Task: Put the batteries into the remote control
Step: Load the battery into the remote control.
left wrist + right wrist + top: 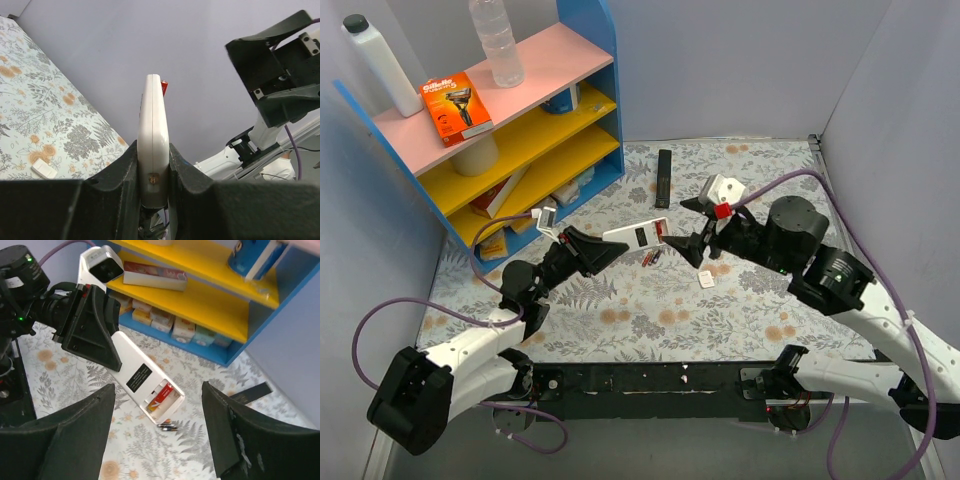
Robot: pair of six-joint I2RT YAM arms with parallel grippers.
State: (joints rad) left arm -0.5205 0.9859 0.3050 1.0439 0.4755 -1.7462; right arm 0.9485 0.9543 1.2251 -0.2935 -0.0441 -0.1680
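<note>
One risk: L gripper (pixel 152 165) clamps remote control (pixel 142 377) by one end only; R gripper (pixel 693 228), wide open, empty, could lever it loose pressing batteries (pixel 167 427) in.

One word reads clean: "Gillette", white on the orange razor pack (pixel 456 108) on the pink top shelf (pixel 555 50). There's a black label (pixel 139 377) on the white back of the remote control (pixel 126 356), print too small to read.
</note>
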